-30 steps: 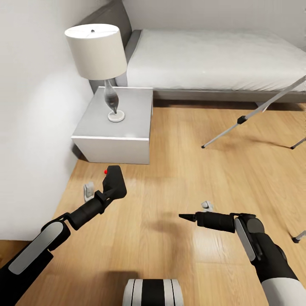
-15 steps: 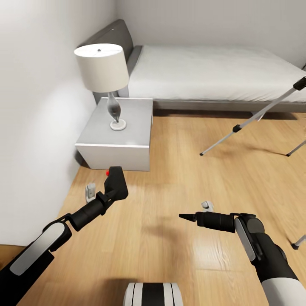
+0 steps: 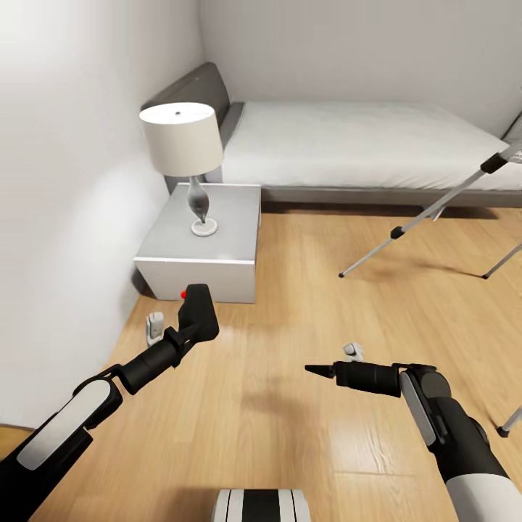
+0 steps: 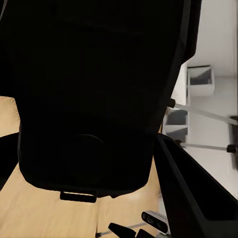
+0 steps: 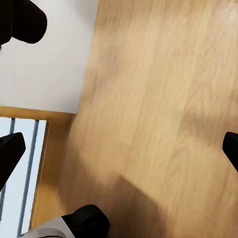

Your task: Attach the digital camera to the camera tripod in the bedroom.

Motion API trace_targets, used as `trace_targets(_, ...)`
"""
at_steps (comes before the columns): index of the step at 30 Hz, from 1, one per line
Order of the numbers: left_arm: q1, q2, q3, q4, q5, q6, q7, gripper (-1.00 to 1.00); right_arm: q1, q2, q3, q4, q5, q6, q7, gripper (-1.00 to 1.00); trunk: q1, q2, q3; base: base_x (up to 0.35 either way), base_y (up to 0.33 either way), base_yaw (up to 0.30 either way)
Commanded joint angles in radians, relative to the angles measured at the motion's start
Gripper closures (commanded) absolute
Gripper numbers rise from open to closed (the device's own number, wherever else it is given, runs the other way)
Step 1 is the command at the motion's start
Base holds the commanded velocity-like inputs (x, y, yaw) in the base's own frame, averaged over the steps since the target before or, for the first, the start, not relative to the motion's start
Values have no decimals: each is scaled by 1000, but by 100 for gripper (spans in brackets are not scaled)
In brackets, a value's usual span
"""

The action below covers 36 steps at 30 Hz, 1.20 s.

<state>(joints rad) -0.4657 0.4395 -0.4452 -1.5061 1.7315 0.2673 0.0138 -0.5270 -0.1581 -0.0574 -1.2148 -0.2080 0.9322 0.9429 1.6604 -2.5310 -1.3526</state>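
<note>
My left gripper (image 3: pixel 193 310) is shut on the digital camera (image 3: pixel 200 316), a black body with a red button (image 3: pixel 183 293) on top, held above the wood floor in front of the nightstand. Seen from the left wrist, the camera's dark body (image 4: pixel 84 99) sits close up, with one finger (image 4: pixel 191 201) beside it. My right gripper (image 3: pixel 319 371) hangs over the floor at centre right, open, with its fingertips (image 5: pixel 10 151) far apart and nothing between them. Silver legs of the camera tripod (image 3: pixel 428 216) stand at the right, beside the bed; its head is out of view.
A grey nightstand (image 3: pixel 217 246) with a white-shaded lamp (image 3: pixel 181 138) stands against the left wall (image 3: pixel 65 181). The low bed (image 3: pixel 362 145) lies behind. Two small white wrist cameras are mounted on my arms. Another tripod foot (image 3: pixel 507 422) is at the right edge.
The whole head view has shifted, so the bed, lamp and nightstand sit lower and look farther away. Both arms hold the same pose, and the camera stays in the left gripper.
</note>
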Motion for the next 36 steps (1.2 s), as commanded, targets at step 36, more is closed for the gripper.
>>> trace_targets(36, -1, -1, -1, 2, 10, 0, -2, 100, 0, -1, -1, 0, 5, 4, 4, -100, -16, 8, 139, 0, 0, 0)
